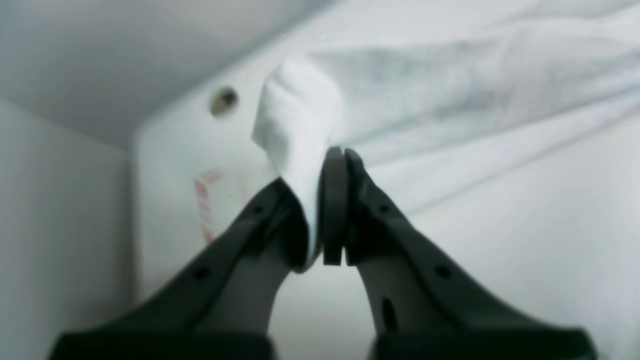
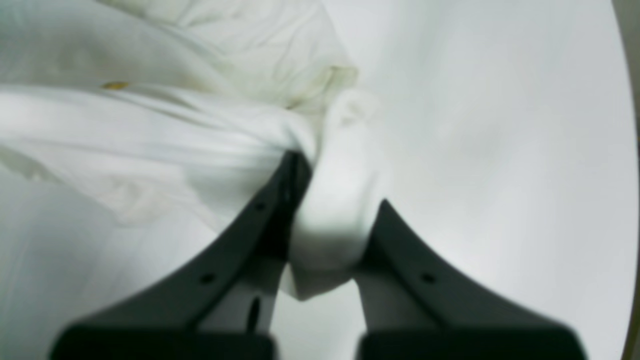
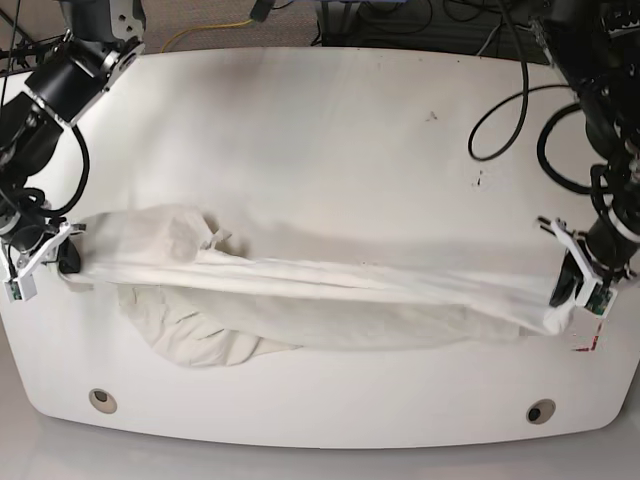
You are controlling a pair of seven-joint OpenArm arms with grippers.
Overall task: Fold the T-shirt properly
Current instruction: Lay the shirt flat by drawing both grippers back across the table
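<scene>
Cream T-shirt [image 3: 330, 295] stretched taut across the table [image 3: 330, 130] from 9 to 3 o'clock, likely to pull it flat before folding; left gripper [image 3: 570, 285] clamped on its 3 o'clock end; right gripper [image 3: 45, 258] clamped on the 9 o'clock end; slack cloth sagging toward 7.

Bright, even overhead light; soft shadows on the white counter [image 3: 330, 130]. Both wrist views are blurred, close parts out of focus, edges bowed.

White table [image 3: 330, 130], round holes [image 3: 101, 399], red tape mark [image 3: 588, 345], yellow cable [image 3: 205, 32]
</scene>
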